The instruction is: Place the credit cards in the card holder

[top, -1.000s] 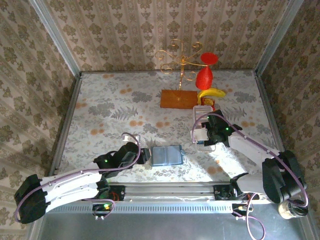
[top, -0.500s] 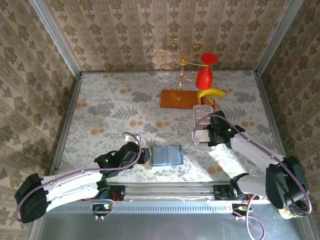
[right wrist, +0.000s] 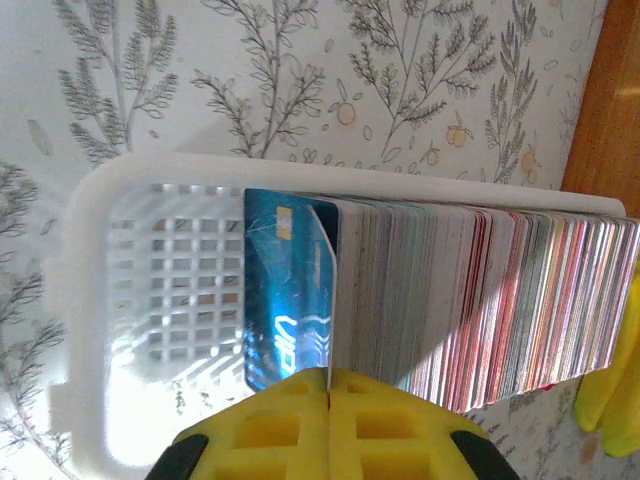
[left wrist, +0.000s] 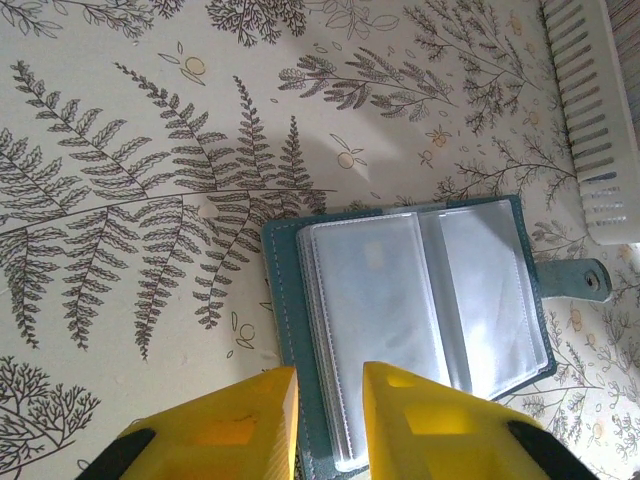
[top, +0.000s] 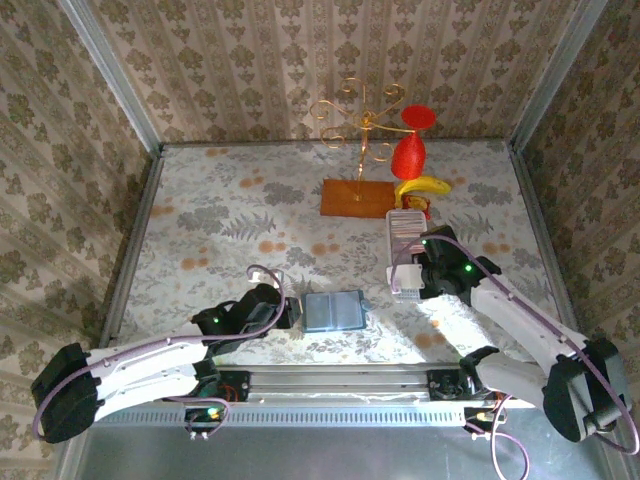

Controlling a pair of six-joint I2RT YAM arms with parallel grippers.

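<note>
**Overhead view**
- Card holder (top: 335,311): teal, lying open on the surface near the bases, between my two arms. Its long axis runs left to right.
- Left jaws: at the holder's left edge. This is the arm nearer the holder.
- White tray (top: 391,282): its long axis runs away from the bases, at right angles to the holder. The credit cards (top: 405,226) are packed in its far end.
- Right jaws: low over the near part of the tray. From there the holder lies to the left and nearer the bases, a short way off.

**Left wrist view**
- The card holder (left wrist: 420,300) shows clear sleeves. Its clasp tab (left wrist: 585,281) points right, towards the tray (left wrist: 600,130).
- Yellow pads (left wrist: 225,425): only a narrow gap between them, with the holder's left cover edge inside it. I cannot tell whether they press on it.

**Right wrist view**
- Tray (right wrist: 150,250): slotted, its near end bare.
- Credit cards (right wrist: 480,300): standing on edge, faces across the tray, stacked along its length.
- Blue card (right wrist: 285,300): the end one, leaning clear of the stack.
- Right jaws: fully closed, pinching the blue card by its upper edge.

**Judgement**
- The pinched card must travel left and towards the bases, then turn so its flat face lines up with a sleeve.
</note>
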